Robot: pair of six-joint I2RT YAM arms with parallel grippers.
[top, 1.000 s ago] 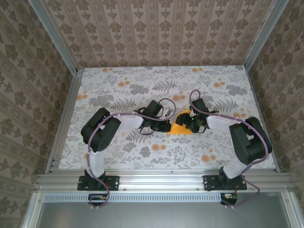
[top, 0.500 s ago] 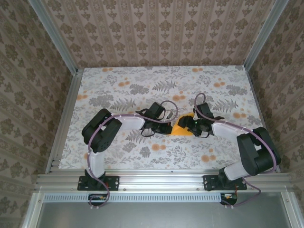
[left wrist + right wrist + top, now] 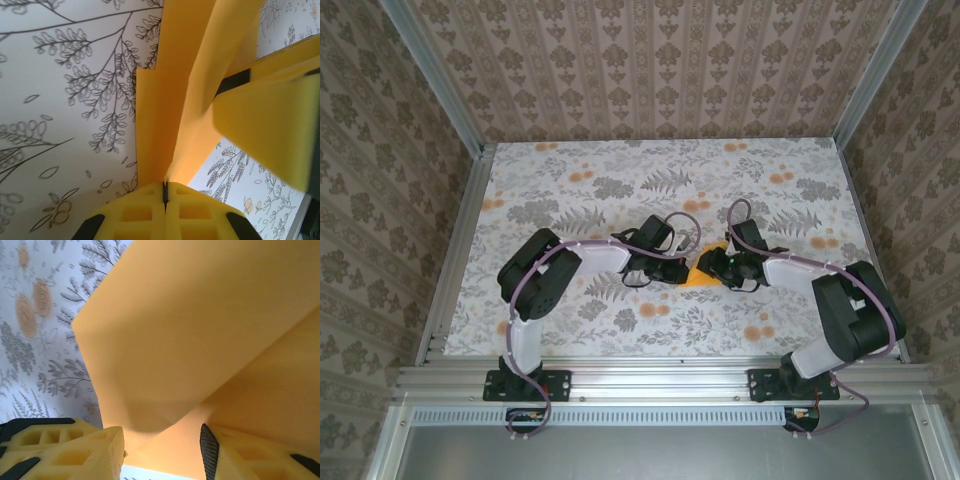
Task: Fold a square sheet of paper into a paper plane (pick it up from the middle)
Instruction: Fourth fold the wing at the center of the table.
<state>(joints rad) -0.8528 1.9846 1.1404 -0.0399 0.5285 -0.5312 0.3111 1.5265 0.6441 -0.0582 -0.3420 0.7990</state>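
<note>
Pinching the paper's [image 3: 159,125] edge, the left gripper [image 3: 164,189] has its fingers pressed together; the right gripper [image 3: 161,442] straddles a fold, fingers spread.

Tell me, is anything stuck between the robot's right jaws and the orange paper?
No, nothing visible is in the way. The orange paper sits right between the right gripper's open jaws, with the flowery table behind it. The left gripper is shut on the paper from the other side.
</note>
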